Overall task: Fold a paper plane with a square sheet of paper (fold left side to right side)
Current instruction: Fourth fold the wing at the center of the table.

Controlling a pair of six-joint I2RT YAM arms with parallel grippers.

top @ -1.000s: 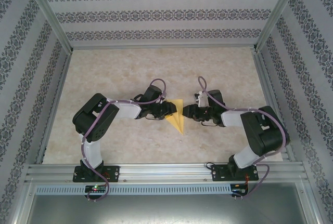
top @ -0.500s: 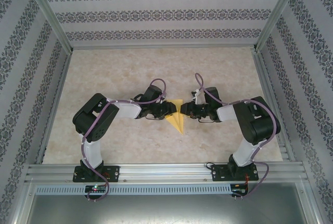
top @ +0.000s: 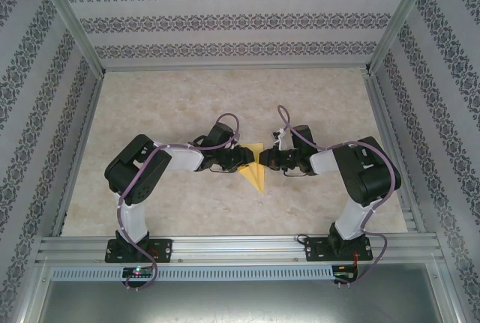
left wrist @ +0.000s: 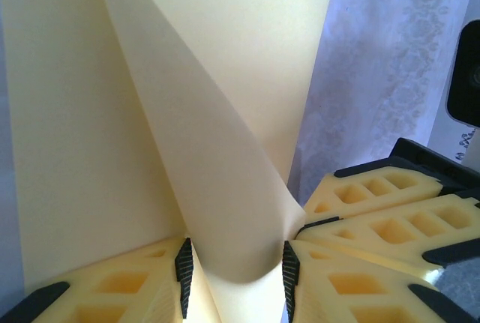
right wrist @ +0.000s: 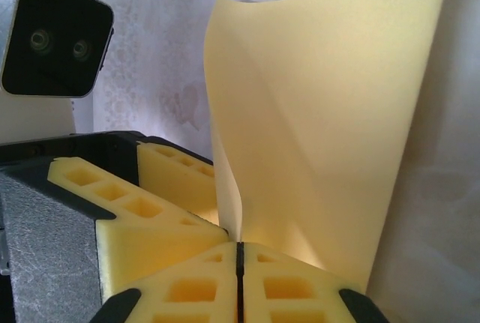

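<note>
The square sheet of paper [top: 257, 174], yellow and creased into a narrower, pointed form, is seen from above over the marbled tabletop [top: 187, 98], directly between the two sets of fingers, with its point reaching nearward past them; whether it touches the tabletop cannot be told; the left fingers [top: 244, 160] are set just left of it and the right fingers [top: 267, 160] just right of it, tip facing tip with only the paper between. In the left wrist view the left fingers [left wrist: 291, 278] are held partly apart, and a rounded bend of the sheet [left wrist: 150, 151] lies between the two pads, not gripped; ahead of the pads the sheet is spread out in two overlapping panels; the right fingers [left wrist: 375, 214] are seen just beside them on the right. In the right wrist view the right fingers [right wrist: 251, 278] are pressed fully together, pad against pad, and an edge of the sheet [right wrist: 322, 136] is pinched at their seam, the rest curling away ahead of them; the left fingers [right wrist: 142, 203] are seen just beside them on the left.
</note>
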